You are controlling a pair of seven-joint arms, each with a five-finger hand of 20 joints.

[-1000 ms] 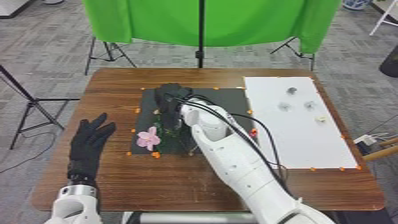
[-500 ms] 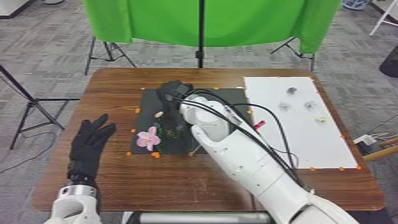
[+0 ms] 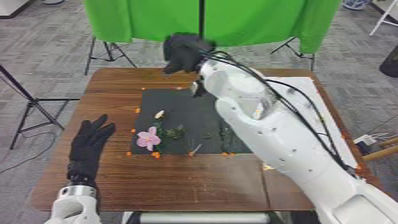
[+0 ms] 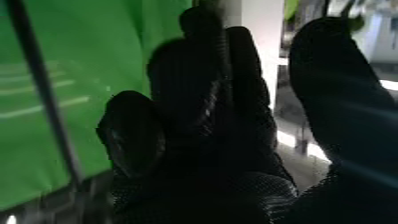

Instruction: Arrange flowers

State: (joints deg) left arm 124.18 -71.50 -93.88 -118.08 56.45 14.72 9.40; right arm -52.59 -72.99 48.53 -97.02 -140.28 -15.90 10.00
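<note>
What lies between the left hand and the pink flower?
Between the left hand and the pink flower, the head view shows bare brown tabletop, then an orange marker at the edge of the black mat.

The head view looked forward and down over the desk (image 3: pixel 178 186). The wrist view peered closely along the right robot hand (image 3: pixel 186 49); both caught green cloth (image 3: pixel 133 21).

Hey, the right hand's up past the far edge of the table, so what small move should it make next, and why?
I'd ease the right hand to the right over the white sheet, probably toward the small flowers. It seems to hold nothing, and they lie on the sheet away from the pink flower, perhaps needing arrangement.
</note>
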